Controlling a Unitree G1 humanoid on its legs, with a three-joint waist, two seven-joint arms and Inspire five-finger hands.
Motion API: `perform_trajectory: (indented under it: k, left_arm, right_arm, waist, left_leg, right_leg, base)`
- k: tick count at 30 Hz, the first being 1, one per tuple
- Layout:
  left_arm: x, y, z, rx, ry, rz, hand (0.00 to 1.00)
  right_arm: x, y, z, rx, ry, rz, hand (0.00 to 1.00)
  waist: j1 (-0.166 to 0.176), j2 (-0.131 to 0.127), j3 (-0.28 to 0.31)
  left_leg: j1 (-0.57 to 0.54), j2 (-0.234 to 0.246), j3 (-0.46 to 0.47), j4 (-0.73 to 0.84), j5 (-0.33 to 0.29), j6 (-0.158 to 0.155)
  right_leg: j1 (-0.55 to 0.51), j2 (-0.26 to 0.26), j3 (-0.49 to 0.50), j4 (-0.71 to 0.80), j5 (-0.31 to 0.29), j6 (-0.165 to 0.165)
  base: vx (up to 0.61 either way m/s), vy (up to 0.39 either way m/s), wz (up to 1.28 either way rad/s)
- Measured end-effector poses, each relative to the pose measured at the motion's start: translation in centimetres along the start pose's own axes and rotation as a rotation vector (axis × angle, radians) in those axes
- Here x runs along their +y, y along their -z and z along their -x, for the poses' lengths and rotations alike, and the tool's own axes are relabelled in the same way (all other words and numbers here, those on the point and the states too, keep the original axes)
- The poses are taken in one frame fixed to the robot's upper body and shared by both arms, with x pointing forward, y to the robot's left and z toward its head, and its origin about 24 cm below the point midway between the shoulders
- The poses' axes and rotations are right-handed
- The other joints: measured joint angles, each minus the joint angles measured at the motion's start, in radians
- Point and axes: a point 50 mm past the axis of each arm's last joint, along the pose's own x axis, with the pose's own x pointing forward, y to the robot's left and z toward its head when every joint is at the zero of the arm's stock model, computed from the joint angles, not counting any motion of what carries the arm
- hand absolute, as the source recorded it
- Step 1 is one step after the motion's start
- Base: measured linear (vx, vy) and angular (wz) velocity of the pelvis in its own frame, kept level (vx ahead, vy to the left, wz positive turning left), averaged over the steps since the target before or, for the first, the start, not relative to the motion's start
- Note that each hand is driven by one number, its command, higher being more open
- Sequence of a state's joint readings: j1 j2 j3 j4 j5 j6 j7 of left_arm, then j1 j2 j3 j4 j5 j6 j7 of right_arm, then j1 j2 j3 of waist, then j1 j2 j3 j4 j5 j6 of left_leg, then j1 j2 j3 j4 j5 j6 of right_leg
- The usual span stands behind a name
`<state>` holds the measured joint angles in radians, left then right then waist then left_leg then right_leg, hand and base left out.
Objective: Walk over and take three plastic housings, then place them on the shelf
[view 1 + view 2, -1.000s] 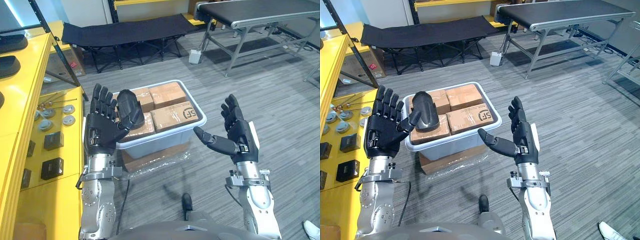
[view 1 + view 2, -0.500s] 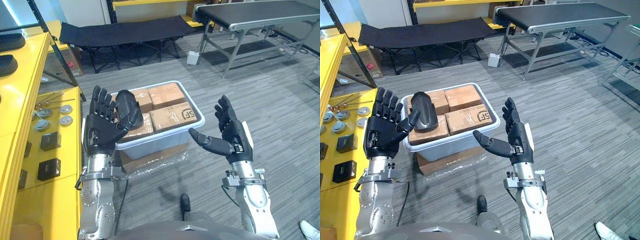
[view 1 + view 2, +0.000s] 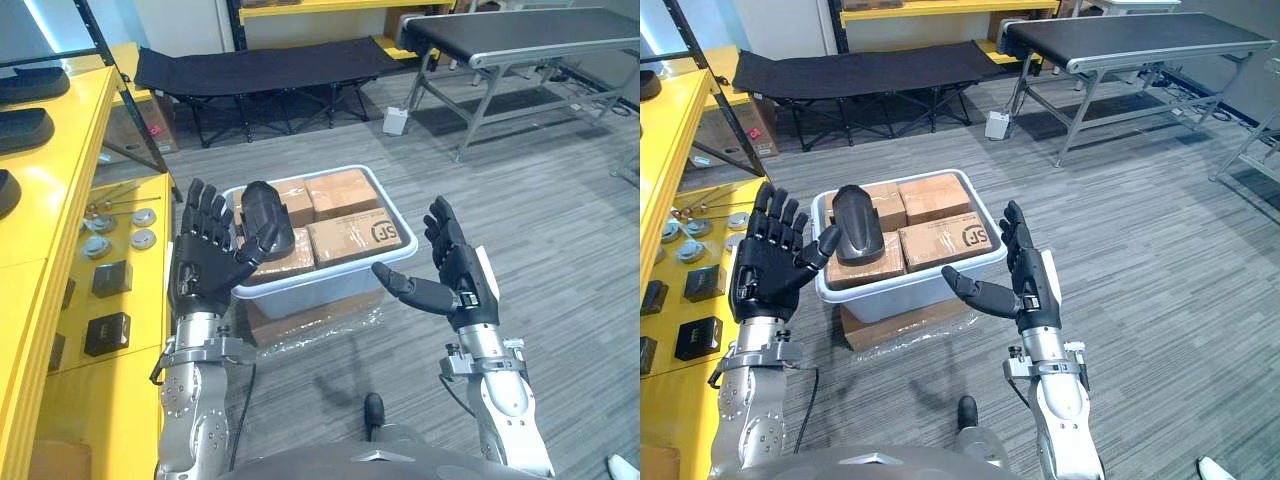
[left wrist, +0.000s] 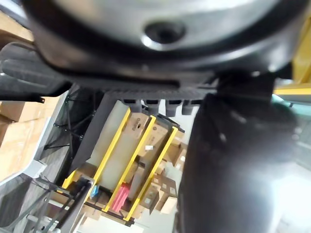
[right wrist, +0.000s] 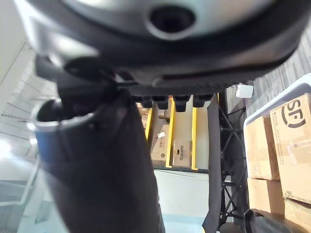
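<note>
Left hand: the left hand [image 3: 205, 265] was raised palm-forward at the bin's near left corner, fingers straight and spread, thumb stretched toward the housing.
Housing: one black plastic housing [image 3: 267, 215] lay just beyond that thumb's tip, on the cardboard boxes [image 3: 340, 190]. No finger was curled round it.
Right hand: the right hand [image 3: 455, 275] was held up near the bin's front right corner, fingers straight, thumb pointing across toward the bin, holding nothing.
Bin: the pale plastic bin [image 3: 330, 278] was packed with the boxes and sat on a flat carton wrapped in film.
Shelf: the yellow shelf [image 3: 60, 175] ran along the robot's left, close by. Dark rounded shapes [image 3: 28, 127] lay on its upper level, possibly housings, not certain. Round metal discs [image 3: 143, 238] and black blocks [image 3: 110, 278] lay on the lower level.
Done (judged): the walk to the bin looked finished and one housing was at hand.
Left (judged): secure this housing and set it on the shelf. How many of the three were placed could not be confirmed.
</note>
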<state>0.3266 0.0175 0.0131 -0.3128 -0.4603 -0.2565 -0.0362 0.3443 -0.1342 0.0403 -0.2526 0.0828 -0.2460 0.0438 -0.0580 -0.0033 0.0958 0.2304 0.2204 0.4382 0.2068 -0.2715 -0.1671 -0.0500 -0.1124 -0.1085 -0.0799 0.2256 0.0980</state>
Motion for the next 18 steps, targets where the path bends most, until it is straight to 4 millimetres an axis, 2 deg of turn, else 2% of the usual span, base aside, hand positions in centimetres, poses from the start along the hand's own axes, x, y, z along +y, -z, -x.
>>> perform_trajectory:
  k: [4, 10, 18]
  left_arm:
    - [-0.3, 0.1, 0.0, 0.002, 0.019, 0.004, 1.00]
    - [-1.7, 0.6, 0.0, 0.021, 0.080, 0.037, 1.00]
    - [-3.8, 0.6, -0.8, 0.005, 0.147, 0.078, 1.00]
  right_arm:
    - [-0.1, 0.2, 0.3, 0.012, 0.032, -0.001, 1.00]
    - [-0.3, 0.2, 0.3, 0.013, 0.065, 0.003, 1.00]
    - [0.2, 0.0, 0.0, 0.000, 0.066, 0.056, 1.00]
  waist:
    - [0.000, 0.006, 0.009]
    - [0.000, 0.055, 0.039]
    - [0.003, 0.054, 0.062]
  left_leg:
    - [-0.027, -0.005, -0.035, 0.011, 0.004, 0.006]
    - [-0.032, -0.007, -0.089, 0.016, 0.012, 0.011]
    - [-0.048, -0.032, -0.140, 0.014, 0.029, 0.023]
  right_leg:
    - [0.001, -0.015, -0.036, -0.005, -0.012, -0.012]
    - [0.031, -0.029, -0.087, 0.000, -0.008, -0.007]
    - [0.052, -0.063, -0.137, -0.005, -0.022, -0.005]
  base:
    - [-0.04, -0.015, 0.23]
    - [0.00, -0.014, 0.23]
    - [-0.04, -0.008, 0.19]
